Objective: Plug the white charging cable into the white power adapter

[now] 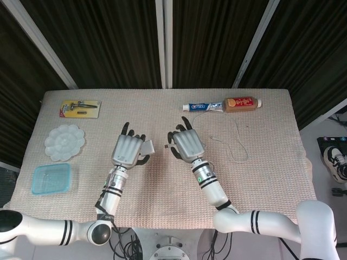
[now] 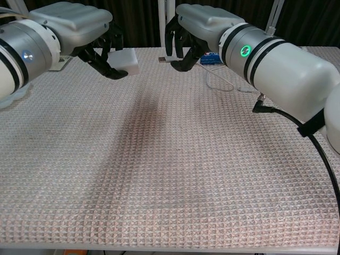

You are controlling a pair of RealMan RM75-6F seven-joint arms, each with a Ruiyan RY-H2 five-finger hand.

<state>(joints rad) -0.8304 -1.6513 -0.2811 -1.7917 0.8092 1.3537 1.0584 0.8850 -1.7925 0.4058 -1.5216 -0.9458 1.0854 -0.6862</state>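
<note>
My left hand (image 1: 128,150) (image 2: 79,24) holds the white power adapter (image 1: 147,147) (image 2: 127,60) in its fingertips above the mat, left of the centre. My right hand (image 1: 186,145) (image 2: 204,24) pinches the plug end of the white charging cable (image 1: 233,142) (image 2: 219,85); the metal plug (image 2: 161,60) (image 1: 165,147) points left at the adapter with a small gap between them. The rest of the cable trails right and back across the mat behind the right hand.
A toothpaste tube (image 1: 203,107) and a brown tube (image 1: 242,102) lie at the back edge. At the far left are a carded tool (image 1: 80,108), a white palette dish (image 1: 64,141) and a blue tray (image 1: 51,179).
</note>
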